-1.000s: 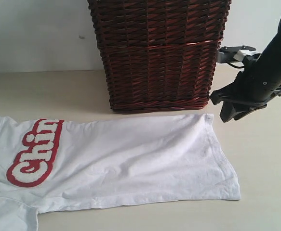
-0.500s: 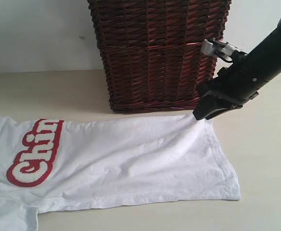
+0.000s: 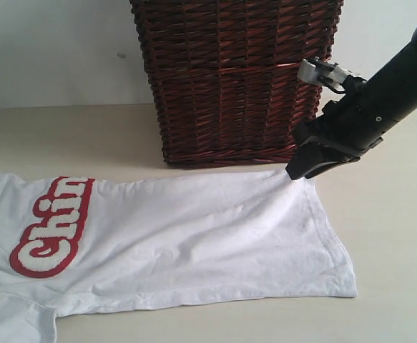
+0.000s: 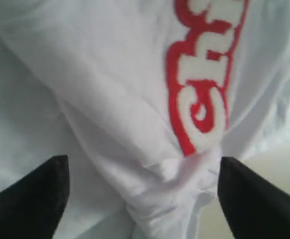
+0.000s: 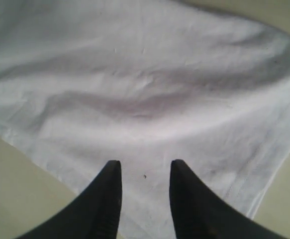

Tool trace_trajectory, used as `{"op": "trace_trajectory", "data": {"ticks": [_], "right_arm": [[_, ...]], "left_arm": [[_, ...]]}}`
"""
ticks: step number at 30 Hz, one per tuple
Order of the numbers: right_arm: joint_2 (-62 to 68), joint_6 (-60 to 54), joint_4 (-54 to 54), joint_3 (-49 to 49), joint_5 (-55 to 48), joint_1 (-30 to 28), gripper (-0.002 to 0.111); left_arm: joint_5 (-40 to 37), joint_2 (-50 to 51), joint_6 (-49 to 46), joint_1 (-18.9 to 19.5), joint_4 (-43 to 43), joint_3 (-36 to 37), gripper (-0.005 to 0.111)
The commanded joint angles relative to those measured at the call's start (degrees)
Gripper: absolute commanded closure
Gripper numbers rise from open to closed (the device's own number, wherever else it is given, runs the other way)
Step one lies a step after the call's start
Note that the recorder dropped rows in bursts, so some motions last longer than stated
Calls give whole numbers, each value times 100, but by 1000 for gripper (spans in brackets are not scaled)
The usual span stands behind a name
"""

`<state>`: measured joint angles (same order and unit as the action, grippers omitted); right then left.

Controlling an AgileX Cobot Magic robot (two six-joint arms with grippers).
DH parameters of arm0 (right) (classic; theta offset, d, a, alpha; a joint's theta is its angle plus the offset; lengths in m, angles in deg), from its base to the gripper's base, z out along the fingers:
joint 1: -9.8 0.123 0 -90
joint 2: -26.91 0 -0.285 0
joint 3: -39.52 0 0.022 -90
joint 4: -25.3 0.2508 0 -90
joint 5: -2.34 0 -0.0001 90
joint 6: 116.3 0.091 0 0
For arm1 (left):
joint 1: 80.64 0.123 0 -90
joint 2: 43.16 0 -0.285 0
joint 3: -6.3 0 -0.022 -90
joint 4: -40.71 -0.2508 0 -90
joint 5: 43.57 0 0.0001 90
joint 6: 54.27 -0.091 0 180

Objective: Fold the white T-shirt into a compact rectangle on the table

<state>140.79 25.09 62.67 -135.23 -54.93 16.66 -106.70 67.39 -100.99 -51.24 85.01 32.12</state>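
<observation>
Hazard: right gripper [image 3: 295, 174], jaws narrow over white T-shirt [image 3: 194, 236] hem corner, may catch one layer; left gripper [image 4: 142, 162] gapes astride bunched fold; lift and you drag wrinkles.

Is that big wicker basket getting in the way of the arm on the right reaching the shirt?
No. The right end effector sits at the corner of the white T-shirt nearest the basket, with nothing visible between them. The basket stands just behind that corner, close by but not in between.
</observation>
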Motion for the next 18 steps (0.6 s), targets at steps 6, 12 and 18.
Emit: {"op": "trace_trajectory", "data": {"ticks": [6,12,18], "right_arm": [[-11,-95,37,-40,-94,-26,74],[-11,-95,37,-40,-106,-26,74],[-11,-83,27,-40,-122,-26,74]], "left_arm": [[1357,49,-562,-171,1016,174,48],[1735,538,-879,-552,1169,193,49],[1700,570,-879,-450,1452,66,92]]}}
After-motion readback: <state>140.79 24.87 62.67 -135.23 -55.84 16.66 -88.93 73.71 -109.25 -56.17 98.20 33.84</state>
